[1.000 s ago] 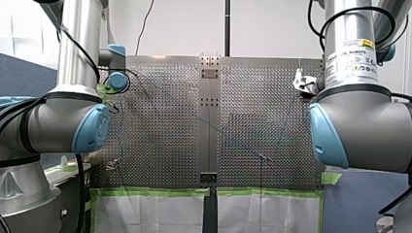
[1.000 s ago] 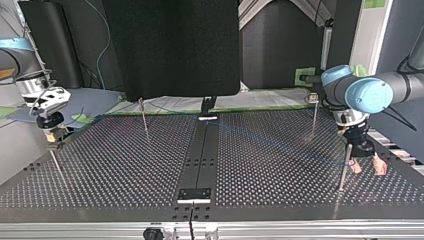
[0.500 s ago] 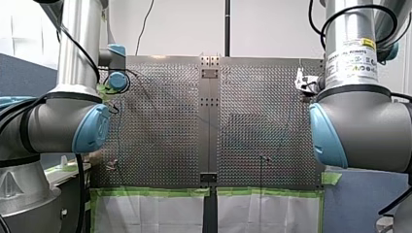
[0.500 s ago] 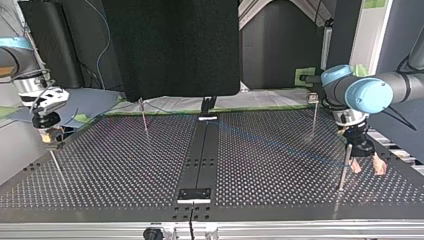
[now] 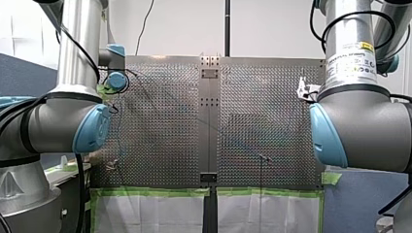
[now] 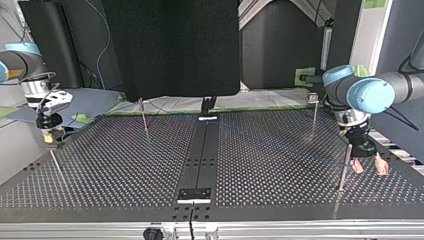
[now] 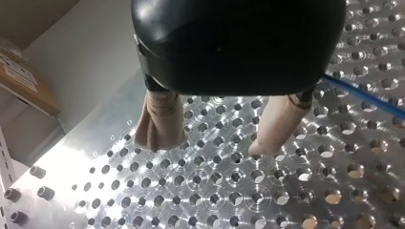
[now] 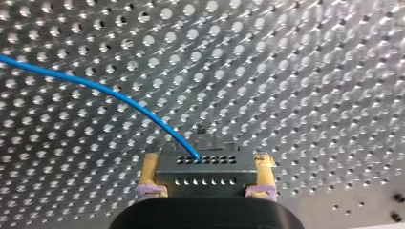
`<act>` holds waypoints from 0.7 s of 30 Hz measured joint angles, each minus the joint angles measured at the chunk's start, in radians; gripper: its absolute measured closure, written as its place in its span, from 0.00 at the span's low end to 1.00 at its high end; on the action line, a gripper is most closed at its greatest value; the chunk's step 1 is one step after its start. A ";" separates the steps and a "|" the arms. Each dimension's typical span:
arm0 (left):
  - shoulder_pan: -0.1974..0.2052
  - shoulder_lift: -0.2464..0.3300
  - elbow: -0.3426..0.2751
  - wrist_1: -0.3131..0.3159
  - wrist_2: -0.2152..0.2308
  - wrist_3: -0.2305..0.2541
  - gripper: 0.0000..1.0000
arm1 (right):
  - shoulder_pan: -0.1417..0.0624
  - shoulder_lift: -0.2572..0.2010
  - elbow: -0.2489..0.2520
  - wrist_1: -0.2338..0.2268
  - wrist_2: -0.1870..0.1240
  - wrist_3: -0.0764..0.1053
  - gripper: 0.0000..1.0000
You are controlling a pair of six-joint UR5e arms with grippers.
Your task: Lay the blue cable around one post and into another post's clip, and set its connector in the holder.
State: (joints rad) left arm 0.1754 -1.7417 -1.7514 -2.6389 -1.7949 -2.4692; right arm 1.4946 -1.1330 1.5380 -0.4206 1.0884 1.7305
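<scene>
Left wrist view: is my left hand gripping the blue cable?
No, the left hand is open over the table, and the blue cable runs past outside its fingers.

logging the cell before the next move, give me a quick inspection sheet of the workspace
surface: perforated table, bare metal with a dark centre strip
job's things: connector held above the table; four thin posts
clutter: nothing seen
grippers: right gripper shut on connector, yellow pads; left gripper open, beige pads, nothing between them
cables: blue cable leaves the connector, crosses the table and passes beside left gripper
surroundings: green tape along the table edge; black panel beyond
</scene>
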 joint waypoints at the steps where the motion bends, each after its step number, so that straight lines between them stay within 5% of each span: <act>1: 0.000 0.000 0.000 0.000 0.000 0.000 0.00 | -0.001 0.000 -0.002 -0.012 -0.008 0.002 1.00; 7: 0.003 0.000 0.000 0.002 0.001 0.000 0.00 | -0.010 0.003 -0.011 -0.026 -0.035 -0.002 1.00; 21: 0.004 0.000 0.000 0.005 0.006 0.002 0.00 | -0.033 0.023 -0.023 0.024 -0.033 -0.012 1.00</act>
State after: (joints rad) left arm 0.1790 -1.7417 -1.7516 -2.6337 -1.7894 -2.4670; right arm 1.4617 -1.1096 1.5148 -0.3961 1.0550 1.7180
